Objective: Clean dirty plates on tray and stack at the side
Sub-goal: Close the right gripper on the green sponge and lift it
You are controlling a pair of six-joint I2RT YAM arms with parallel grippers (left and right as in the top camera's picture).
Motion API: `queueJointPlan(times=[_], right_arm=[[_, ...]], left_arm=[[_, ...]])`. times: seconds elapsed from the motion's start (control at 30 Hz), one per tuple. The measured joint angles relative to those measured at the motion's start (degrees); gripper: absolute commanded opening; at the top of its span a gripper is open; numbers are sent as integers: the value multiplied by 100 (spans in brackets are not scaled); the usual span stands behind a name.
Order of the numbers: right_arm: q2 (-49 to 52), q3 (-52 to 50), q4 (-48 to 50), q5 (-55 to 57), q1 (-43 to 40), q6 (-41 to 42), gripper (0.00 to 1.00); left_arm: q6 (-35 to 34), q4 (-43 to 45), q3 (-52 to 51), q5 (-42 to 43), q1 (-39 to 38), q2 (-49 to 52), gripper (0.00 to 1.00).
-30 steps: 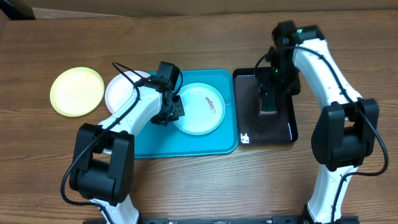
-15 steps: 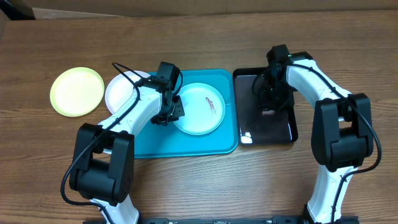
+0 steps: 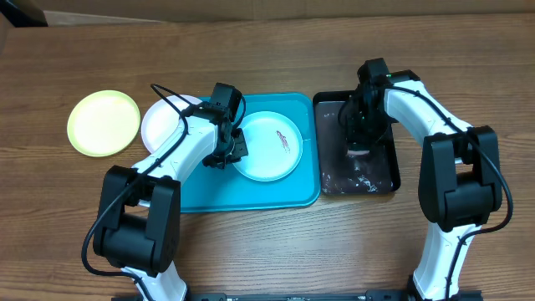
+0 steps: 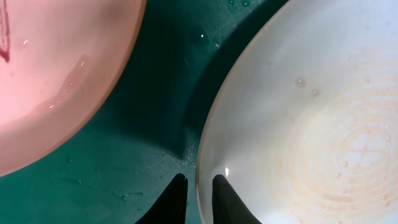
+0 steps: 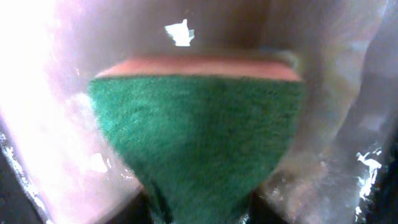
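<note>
A pale blue-white plate (image 3: 267, 155) with a red smear lies on the turquoise tray (image 3: 251, 194). My left gripper (image 3: 227, 154) is at this plate's left rim. In the left wrist view its fingers (image 4: 199, 180) stand astride that rim (image 4: 205, 155), slightly open. A white plate (image 3: 160, 125) sits at the tray's left edge, partly under my left arm; it appears pinkish (image 4: 56, 74) at upper left. A yellow-green plate (image 3: 103, 123) lies on the table further left. My right gripper (image 3: 361, 144) is down in the black tray, shut on a green sponge (image 5: 199, 124).
The narrow black tray (image 3: 386, 167) stands right of the turquoise tray, its floor wet and glinting. A black cable (image 3: 167, 94) loops over the left arm. Bare wooden table lies in front of both trays.
My right gripper came down into the black tray and shut on the sponge; the liquid there now looks stirred up. The left arm and the plates have not moved.
</note>
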Motion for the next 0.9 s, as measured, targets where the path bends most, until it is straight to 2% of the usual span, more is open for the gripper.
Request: queueJointPlan(times=[0.03,0.1,0.17,0.2,0.23,0.27,0.3,0.33,0.37,0.5,0.53,0.63,0.9], right_arm=[[0,-2,24,0,0,2,11],[0,-7,42,-2,0,33,55],[0,-15,94,-7,0,17,64],[-2,-15,122,-26,0,17,64],[-11,-15,203,-22,2,-13,50],[-13,-15,278,-26,7,2,22],[-13,-17,352,-20,4,-11,7],[-13,-17,433,-7,4,-15,4],[-13,-20,516,-7,4,-13,6],[-13,-26,656,-2,4,7,64],[-11,-28,675,-2,4,2,71],[-13,-28,782,-7,4,-4,72],[-13,-28,1246,2,4,-7,65]], left_arm=[[0,0,0,0,0,0,18],[0,0,0,0,0,0,17],[0,0,0,0,0,0,17],[0,0,0,0,0,0,17],[0,0,0,0,0,0,18],[0,0,0,0,0,0,18],[0,0,0,0,0,0,18],[0,0,0,0,0,0,18],[0,2,0,0,0,0,18],[0,0,0,0,0,0,18],[0,0,0,0,0,0,18],[0,0,0,0,0,0,19],[0,0,0,0,0,0,19]])
